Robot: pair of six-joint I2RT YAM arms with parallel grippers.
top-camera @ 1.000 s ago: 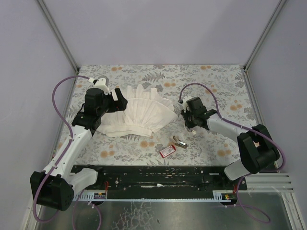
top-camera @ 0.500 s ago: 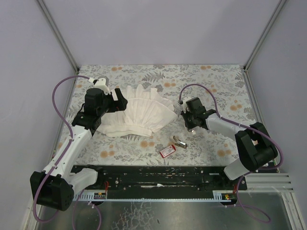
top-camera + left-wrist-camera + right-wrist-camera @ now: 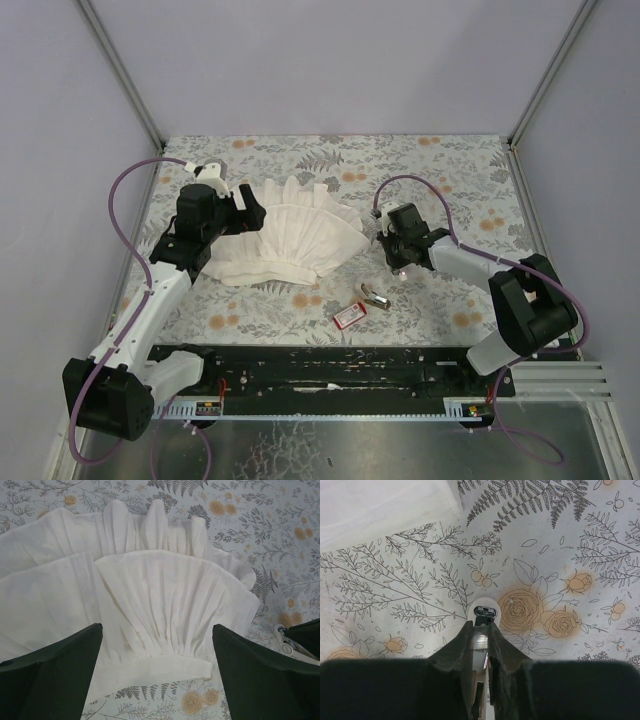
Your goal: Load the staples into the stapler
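The stapler [image 3: 373,296], a small silvery-dark hinged piece, lies on the flowered table near the front middle. Just left of it and nearer the front is the red box [image 3: 349,316] of staples; the staples themselves do not show. My right gripper [image 3: 396,262] [image 3: 481,625] hovers low behind the stapler, apart from it. It is shut on a small white-ended piece with a dark metal slot [image 3: 485,611], and I cannot tell what that piece is. My left gripper [image 3: 245,210] [image 3: 157,627] is open over the near edge of the white pleated cloth [image 3: 150,590], with nothing between its fingers.
The white cloth [image 3: 295,240] is spread fan-like between the two arms at mid-table. Grey walls and metal posts close off the back and sides. A black rail [image 3: 330,365] runs along the front edge by the arm bases.
The right arm's elbow has shifted very slightly to the left. The left arm, stapler and red box are unchanged.
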